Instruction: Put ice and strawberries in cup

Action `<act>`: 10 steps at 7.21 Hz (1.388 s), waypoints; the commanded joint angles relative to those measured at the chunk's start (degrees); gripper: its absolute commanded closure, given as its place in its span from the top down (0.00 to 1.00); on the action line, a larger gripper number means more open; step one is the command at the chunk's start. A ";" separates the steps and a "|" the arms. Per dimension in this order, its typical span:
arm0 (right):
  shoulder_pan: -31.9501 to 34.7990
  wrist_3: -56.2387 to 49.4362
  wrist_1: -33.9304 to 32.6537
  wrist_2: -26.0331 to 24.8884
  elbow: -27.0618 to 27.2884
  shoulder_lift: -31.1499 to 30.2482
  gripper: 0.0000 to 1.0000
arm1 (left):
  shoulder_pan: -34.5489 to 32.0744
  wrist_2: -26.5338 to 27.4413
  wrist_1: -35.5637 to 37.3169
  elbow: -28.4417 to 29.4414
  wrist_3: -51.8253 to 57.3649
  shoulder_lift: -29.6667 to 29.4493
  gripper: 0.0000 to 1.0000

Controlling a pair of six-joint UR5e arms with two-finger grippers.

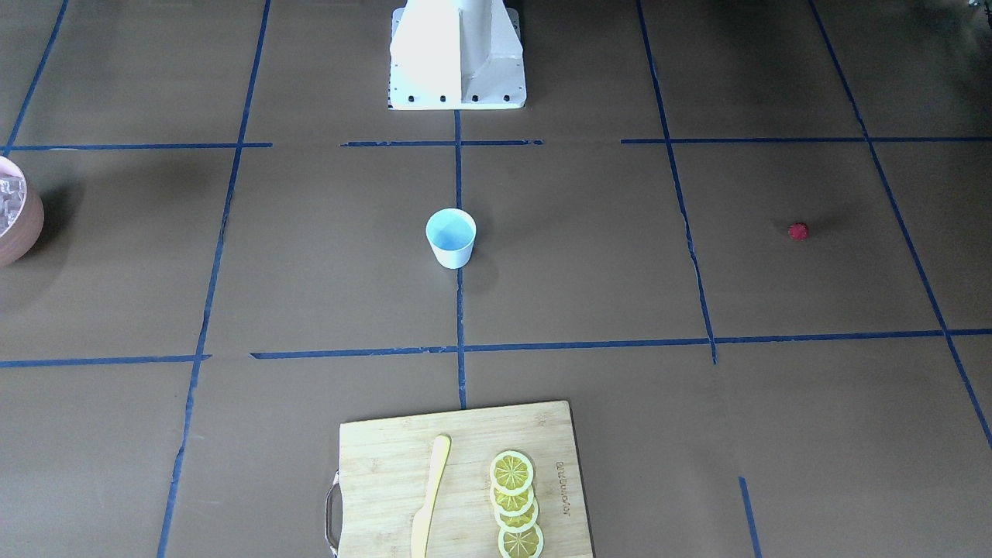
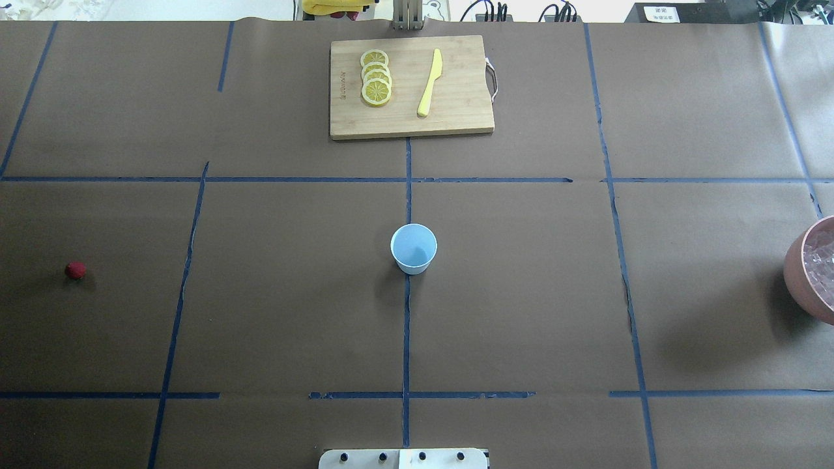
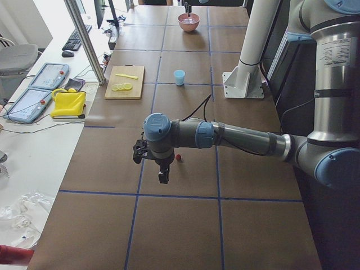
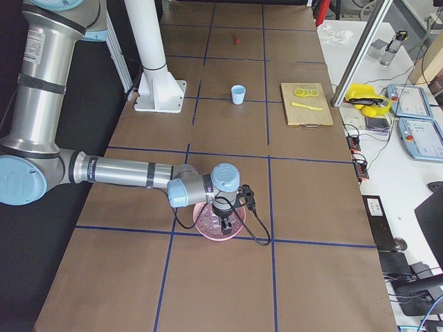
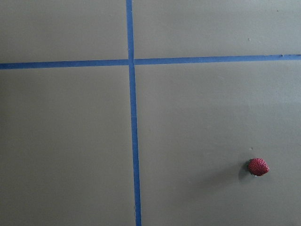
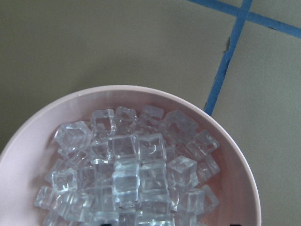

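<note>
The small white cup (image 2: 413, 249) with a pale blue inside stands upright and empty at the table's middle, also in the front view (image 1: 451, 236). One tiny red strawberry (image 2: 75, 270) lies alone far out on my left side; the left wrist view shows it at lower right (image 5: 258, 167). My left gripper (image 3: 163, 175) hangs above the table just beside it; I cannot tell its state. The ice (image 6: 127, 174) fills the pink bowl (image 6: 225, 141) far out on my right (image 2: 798, 273). My right gripper (image 4: 226, 223) hovers over the bowl, its dark fingertips (image 6: 112, 224) set wide apart, empty.
A wooden cutting board (image 2: 456, 117) at the far edge holds several lemon slices (image 2: 376, 78) and a yellow knife (image 2: 430, 83). The robot's white base (image 1: 457, 54) stands at the near edge. Blue tape lines cross the brown table cover.
</note>
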 commanded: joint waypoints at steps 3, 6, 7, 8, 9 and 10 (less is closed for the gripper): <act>-0.59 0.01 -0.08 0.27 -0.08 -1.18 0.69 | 0.00 -0.06 0.00 -0.87 -0.11 0.09 1.00; -1.11 0.10 -0.16 0.27 -0.34 -1.27 0.61 | 0.00 -0.23 0.00 -0.96 -0.19 0.09 1.00; -1.64 0.45 -0.08 0.27 -0.34 -1.27 0.61 | 0.00 -0.32 0.00 -0.96 -0.19 0.09 1.00; -2.17 0.54 -0.08 0.18 -0.43 -1.27 0.60 | 0.00 -0.24 0.00 -0.96 -0.19 0.09 1.00; -2.17 0.54 -0.08 0.18 -0.52 -1.27 0.60 | 0.00 -0.23 0.00 -0.96 -0.19 0.09 1.00; -2.17 0.63 -0.08 -0.08 -0.52 -1.18 0.60 | 0.00 -0.32 0.00 -0.96 -0.19 0.09 1.00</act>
